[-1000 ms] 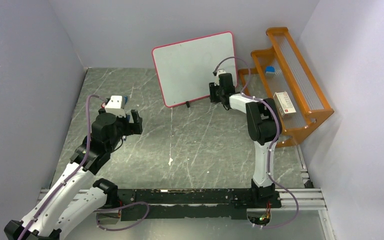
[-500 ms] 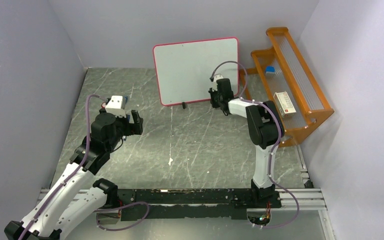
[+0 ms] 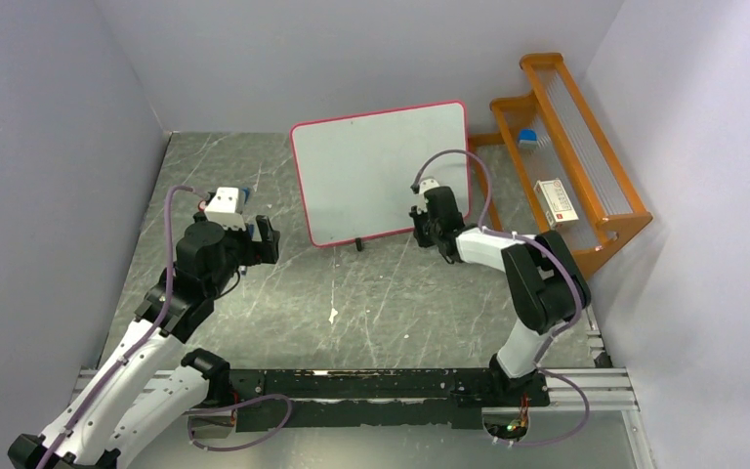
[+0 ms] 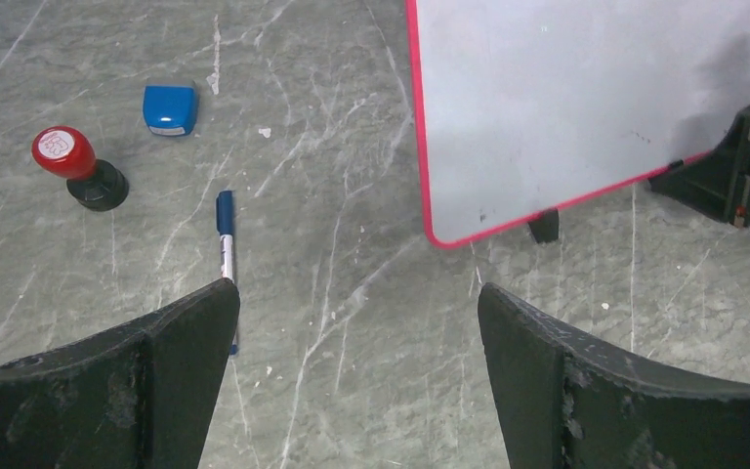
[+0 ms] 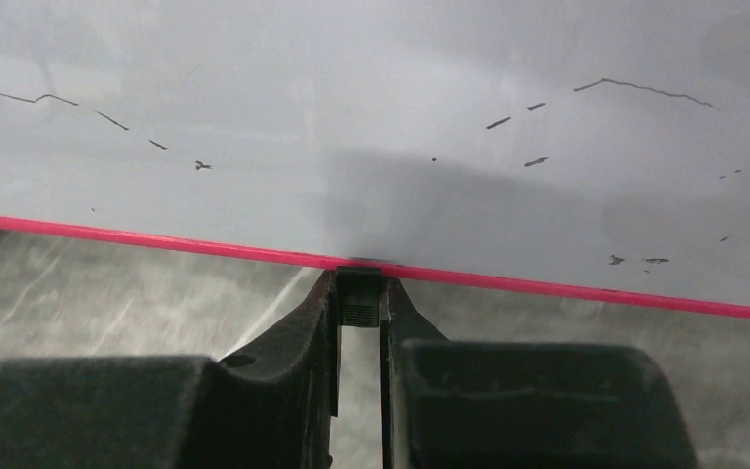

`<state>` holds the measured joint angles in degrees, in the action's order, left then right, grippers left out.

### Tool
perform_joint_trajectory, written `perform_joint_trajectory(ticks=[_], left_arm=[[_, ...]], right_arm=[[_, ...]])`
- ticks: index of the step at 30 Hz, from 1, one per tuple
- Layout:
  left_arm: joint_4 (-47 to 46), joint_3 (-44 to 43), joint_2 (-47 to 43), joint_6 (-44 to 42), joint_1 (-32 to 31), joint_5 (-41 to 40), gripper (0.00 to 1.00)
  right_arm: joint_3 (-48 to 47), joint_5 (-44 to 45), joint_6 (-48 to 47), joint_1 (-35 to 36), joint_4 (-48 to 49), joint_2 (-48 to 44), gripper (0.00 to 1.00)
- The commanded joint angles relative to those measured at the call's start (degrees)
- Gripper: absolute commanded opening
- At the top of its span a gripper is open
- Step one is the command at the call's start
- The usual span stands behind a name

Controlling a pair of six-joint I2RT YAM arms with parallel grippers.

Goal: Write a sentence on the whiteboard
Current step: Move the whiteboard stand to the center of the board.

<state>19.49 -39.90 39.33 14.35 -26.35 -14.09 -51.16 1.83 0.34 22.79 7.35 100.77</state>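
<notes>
Glossy whiteboard (image 3: 381,166), rounded corners, thin pink-red frame, stands at the back of the veined grey stone table (image 3: 371,293), its face faintly flecked. The right gripper (image 3: 422,233) pinches its black foot (image 5: 358,303); the left gripper (image 4: 356,291) gapes wide.

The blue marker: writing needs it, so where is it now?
Left wrist view: the blue marker lies on the table, right of the red-topped stamp, left of the whiteboard.

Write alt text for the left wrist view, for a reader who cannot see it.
The whiteboard, pink-red framed and nearly blank, stands at upper right on a grey marble table. A blue marker, a red-topped stamp and a small blue block sit at left, beyond the open left gripper.
</notes>
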Motion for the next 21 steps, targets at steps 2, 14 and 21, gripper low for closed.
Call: perform_joint_trajectory(ticks=[2, 14, 21], left_arm=[[-1.4, 0.3, -1.3, 0.6, 0.3, 0.7, 0.96], [-0.8, 0.5, -2.7, 1.5, 0.3, -1.5, 0.96], [-0.5, 0.4, -3.1, 2.0, 0.4, -3.1, 0.97]], right_arm=[[5.6, 0.3, 2.5, 3.2, 0.3, -7.2, 0.00], [12.7, 3.5, 7.0, 10.8, -2.4, -16.2, 0.00], [14.2, 5.5, 9.8, 13.5, -2.7, -19.2, 0.00]])
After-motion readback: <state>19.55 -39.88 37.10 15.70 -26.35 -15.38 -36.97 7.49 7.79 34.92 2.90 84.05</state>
